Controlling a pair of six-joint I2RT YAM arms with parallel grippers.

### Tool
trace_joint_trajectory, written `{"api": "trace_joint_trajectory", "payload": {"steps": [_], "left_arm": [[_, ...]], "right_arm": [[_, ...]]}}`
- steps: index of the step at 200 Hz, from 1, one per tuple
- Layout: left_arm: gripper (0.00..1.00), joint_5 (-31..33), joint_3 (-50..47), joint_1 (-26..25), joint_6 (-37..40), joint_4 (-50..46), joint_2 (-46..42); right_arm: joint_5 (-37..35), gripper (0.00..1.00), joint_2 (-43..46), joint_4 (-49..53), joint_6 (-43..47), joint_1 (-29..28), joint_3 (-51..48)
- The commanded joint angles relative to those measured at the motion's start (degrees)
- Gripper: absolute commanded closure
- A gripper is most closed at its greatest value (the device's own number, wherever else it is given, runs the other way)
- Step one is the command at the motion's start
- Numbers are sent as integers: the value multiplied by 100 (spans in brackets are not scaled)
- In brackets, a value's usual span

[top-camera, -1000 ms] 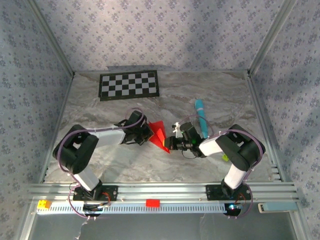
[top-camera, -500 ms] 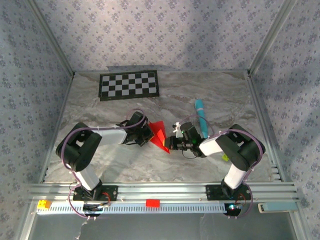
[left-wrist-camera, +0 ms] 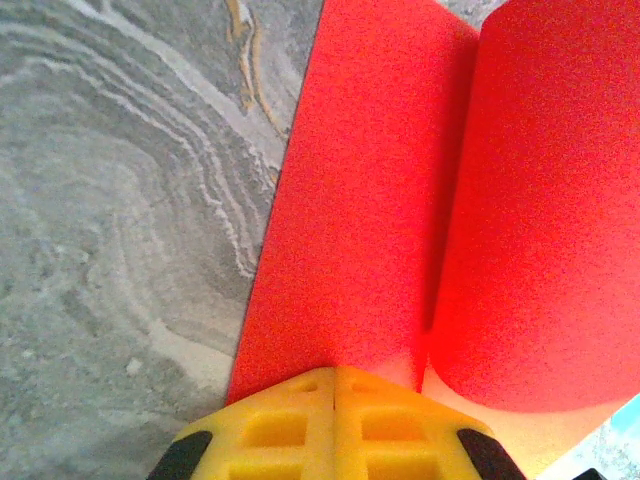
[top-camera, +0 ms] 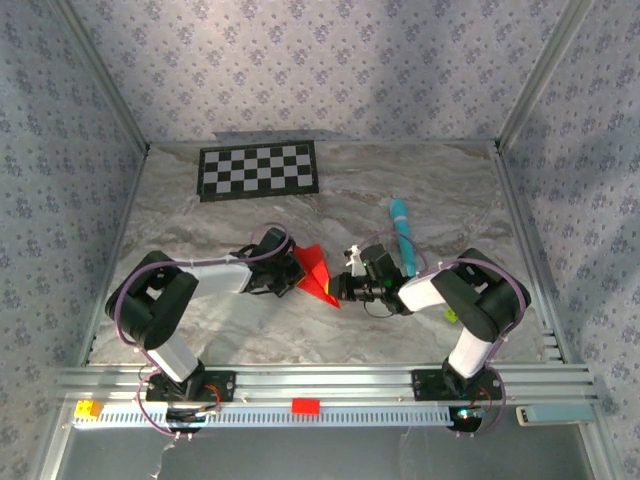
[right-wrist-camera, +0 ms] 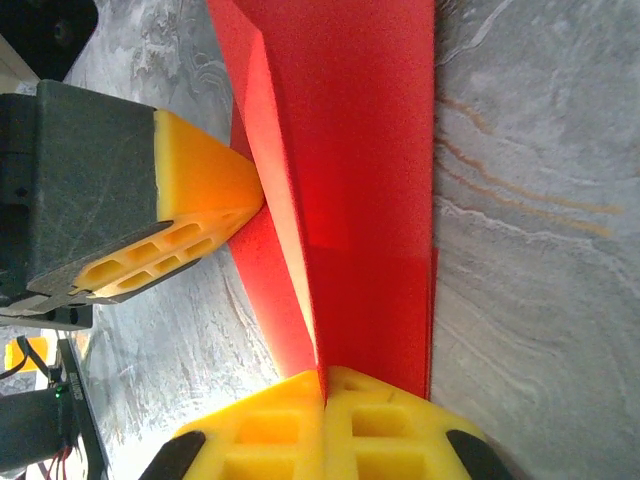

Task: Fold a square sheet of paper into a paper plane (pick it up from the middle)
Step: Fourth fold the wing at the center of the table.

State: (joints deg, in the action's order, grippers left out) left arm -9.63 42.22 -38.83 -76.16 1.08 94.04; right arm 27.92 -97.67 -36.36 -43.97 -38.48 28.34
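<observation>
Bright red paper [top-camera: 316, 270], thin and matte, lies partly folded into a pointed wedge near the middle of the grey veined marble table [top-camera: 430, 180], seen from above. It sits between the two claws. The left gripper [top-camera: 297, 274] meets its left edge, and the right gripper [top-camera: 337, 288] meets its near right corner. A black-and-white checkerboard card [top-camera: 260, 170] lies flat well behind it. A teal pen-like stick [top-camera: 402, 228] lies to the right, just beyond the right arm's wrist. A small red rectangular block [top-camera: 305, 405] and a yellow block [top-camera: 88, 408] sit on the rail at the front.

From the left wrist, the red paper [left-wrist-camera: 360, 200] spreads flat away from the claw over the marble [left-wrist-camera: 120, 200]. Its right-hand part is curled up into a soft rounded flap. The left gripper [left-wrist-camera: 335, 385] has ribbed yellow fingers [left-wrist-camera: 270, 430] pressed together, with the sheet's near edge running into their seam.

From the right wrist, the red paper [right-wrist-camera: 350, 130] stands up in a sharp crease, with layers overlapping below it. That crease runs straight into the right gripper [right-wrist-camera: 322, 385], whose yellow pads are closed tight on it. The left gripper [right-wrist-camera: 250, 205] pokes in from the left, its yellow wedge tip touching the sheet's lower layer.
</observation>
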Motion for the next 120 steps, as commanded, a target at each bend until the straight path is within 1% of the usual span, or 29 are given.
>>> {"api": "trace_joint_trajectory", "payload": {"steps": [1, 32, 72, 104, 120], "left_arm": [[100, 180, -96, -59, -101, -359, -120], [100, 178, -55, -61, 114, -171, -236], [99, 250, 92, -64, 482, -77, -503], [99, 40, 80, -77, 729, 441, -551], [99, -189, 117, -85, 835, 727, -447]], "right_arm": [[109, 98, -127, 311, -3, -14, 107], [118, 98, -227, 469, 0, 4, 141], [144, 99, -250, 428, -88, 79, 111], [279, 100, -378, 272, -259, 144, 68], [314, 100, -445, 243, -324, 172, 65]]}}
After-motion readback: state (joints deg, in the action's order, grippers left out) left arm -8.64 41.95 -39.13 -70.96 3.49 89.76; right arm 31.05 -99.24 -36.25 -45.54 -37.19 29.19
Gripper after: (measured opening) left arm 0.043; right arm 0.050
